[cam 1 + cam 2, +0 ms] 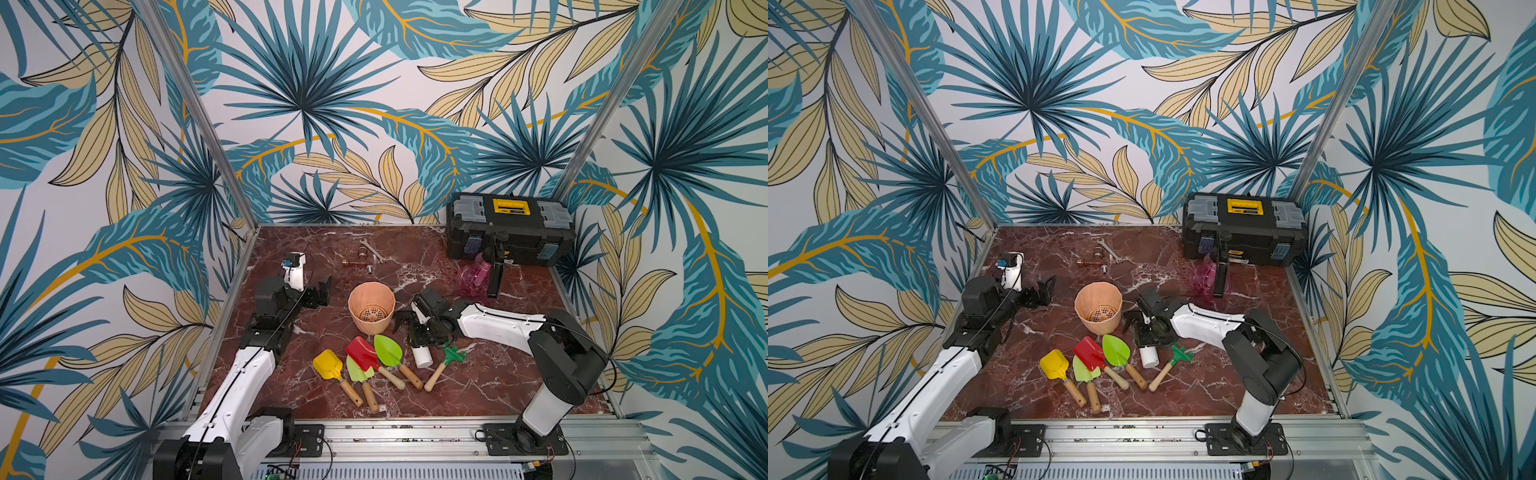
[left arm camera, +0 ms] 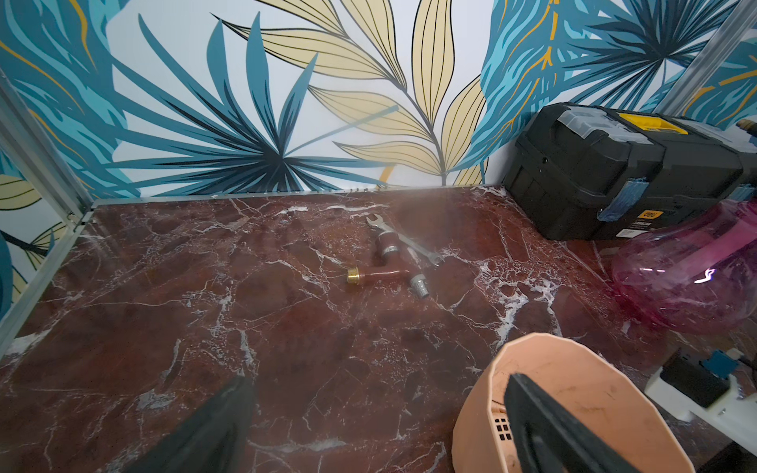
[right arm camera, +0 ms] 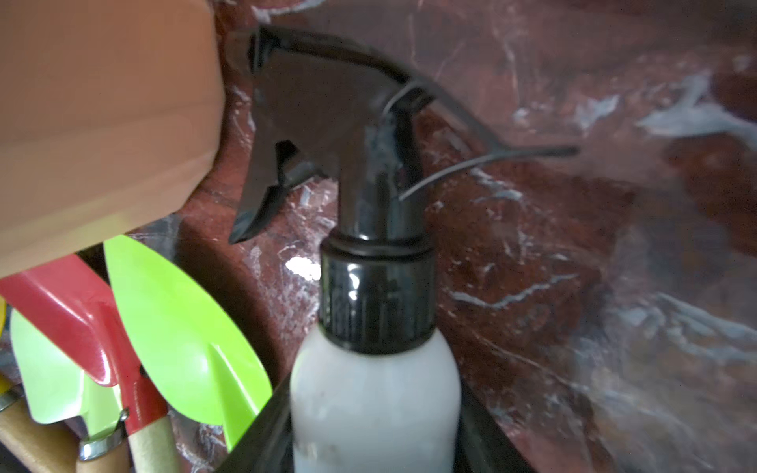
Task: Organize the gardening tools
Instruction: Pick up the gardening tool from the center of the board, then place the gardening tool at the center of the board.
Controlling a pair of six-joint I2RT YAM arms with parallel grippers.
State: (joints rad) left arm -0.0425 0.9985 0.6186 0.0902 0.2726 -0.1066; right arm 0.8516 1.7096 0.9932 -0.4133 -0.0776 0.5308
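Gardening tools are lying fanned on the table (image 1: 498, 386) at the pot's (image 1: 370, 328) six o'clock: yellow scoop (image 1: 328, 364), red spade (image 1: 361, 352), lime trowel (image 1: 388, 350), and a second lime trowel (image 1: 356, 370) tucking partly under the spade. Their heads are facing the pot, so I judge the pot to be their destination. The rake (image 1: 453, 355) is lying at five o'clock.

Between trowel and rake, the white bottle (image 1: 423, 356) is lying on its side, trigger head toward the pot. The right gripper (image 3: 375, 393) is straddling its body. The fingers (image 3: 262, 430) are sitting against both flanks in the right wrist view, but I cannot tell whether they are clenching. Taking the round body rather than the thin trigger probably gives the pads something even to bear on.

The left gripper (image 1: 324, 291) is hanging fully released at the pot's nine o'clock, holding nothing, likely waiting clear of the work. The pink bottle (image 1: 473, 276) is sitting at two o'clock, before the toolbox (image 1: 511, 232).
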